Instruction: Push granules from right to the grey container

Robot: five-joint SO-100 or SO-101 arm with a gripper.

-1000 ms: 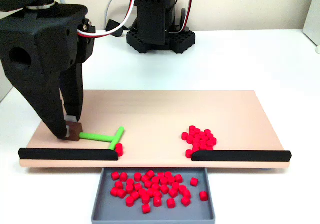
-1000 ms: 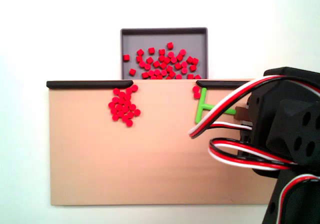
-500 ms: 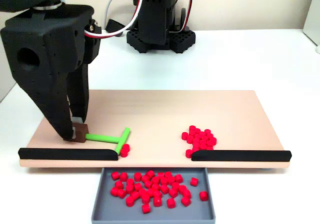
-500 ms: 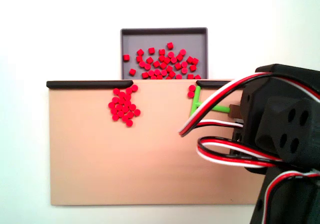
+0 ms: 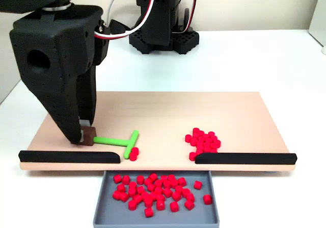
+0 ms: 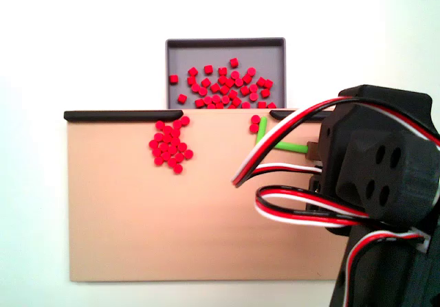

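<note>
In a fixed view we see our gripper (image 5: 84, 136) lowered onto the left part of the tan board (image 5: 163, 116), its fingers clamped on the brown block at the end of the green T-shaped stick (image 5: 118, 141). The stick lies flat on the board, its crossbar pointing towards the gap between the two black strips (image 5: 69, 156). Two granules (image 5: 133, 153) sit touching the near end of the crossbar, just past the tip of the left strip and close to the board's front edge. A larger cluster of red pieces (image 5: 202, 141) rests on the right half of the board, its front ones against the inner end of the right black strip (image 5: 244, 158).

Below the gap we find the grey container (image 5: 102, 200), set against the board's front edge and holding many red cubes spread over its floor.

In another fixed view the tray (image 6: 225, 43) lies at the top, the two pieces (image 6: 255, 123) sit by the strip's end beside the green stick (image 6: 282, 145), and the cluster (image 6: 170, 145) lies on the left. Our arm's black body and its red, white and black cables cover the lower right of the board (image 6: 137, 238) there
</note>
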